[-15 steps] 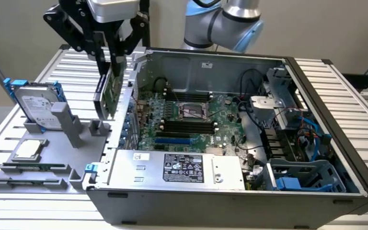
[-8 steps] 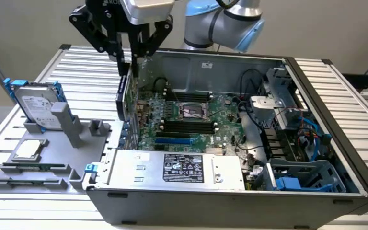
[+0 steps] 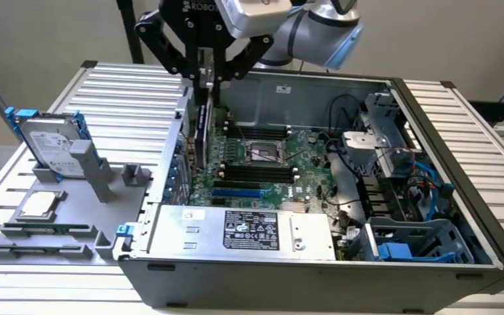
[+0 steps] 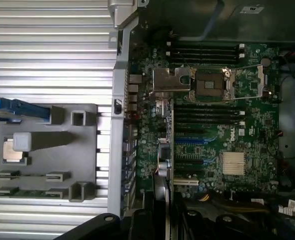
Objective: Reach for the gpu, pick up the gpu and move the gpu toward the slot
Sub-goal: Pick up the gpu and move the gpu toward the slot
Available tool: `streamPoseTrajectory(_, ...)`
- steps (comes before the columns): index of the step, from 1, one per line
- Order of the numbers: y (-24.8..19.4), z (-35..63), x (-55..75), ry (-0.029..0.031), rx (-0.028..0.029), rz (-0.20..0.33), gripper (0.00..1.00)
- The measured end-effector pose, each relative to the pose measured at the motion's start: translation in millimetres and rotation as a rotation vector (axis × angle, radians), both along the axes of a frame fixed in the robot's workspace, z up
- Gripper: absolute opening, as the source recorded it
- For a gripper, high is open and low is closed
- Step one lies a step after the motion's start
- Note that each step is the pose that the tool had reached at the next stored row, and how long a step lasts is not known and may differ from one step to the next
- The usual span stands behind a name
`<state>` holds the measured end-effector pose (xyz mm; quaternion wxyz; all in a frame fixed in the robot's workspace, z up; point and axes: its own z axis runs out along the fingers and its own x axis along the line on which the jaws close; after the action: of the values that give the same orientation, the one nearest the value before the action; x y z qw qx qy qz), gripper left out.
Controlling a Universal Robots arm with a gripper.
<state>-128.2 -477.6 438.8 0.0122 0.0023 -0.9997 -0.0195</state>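
My gripper (image 3: 207, 77) hangs over the far-left part of the open computer case (image 3: 427, 262), shut on the gpu (image 3: 202, 125). The card hangs on edge, thin and dark from this side, its lower end just above the motherboard (image 3: 274, 167) beside the case's left wall. In the wrist view the gpu (image 4: 162, 165) runs edge-on away from my gripper (image 4: 155, 225), over the board's expansion slots, with a blue slot (image 4: 190, 141) just beside it. A matching blue slot (image 3: 234, 194) lies on the board below the card in the exterior view.
On the exterior view's left, a grey fixture (image 3: 68, 216) holds an upright silver hard drive with blue rails (image 3: 55, 147) and a square processor chip (image 3: 42, 205). Inside the case are the power supply (image 3: 243, 230), the CPU socket (image 3: 265, 152), cables and a blue drive cage (image 3: 409, 243).
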Motion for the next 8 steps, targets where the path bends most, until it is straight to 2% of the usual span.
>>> streamPoseTrajectory(5, 2.1, -2.6, 23.1, 0.0025, 0.0000, 0.000, 0.26)
streamPoseTrajectory(8, 5.2, -5.2, 36.7, 0.0034, 0.0000, 0.000, 0.26)
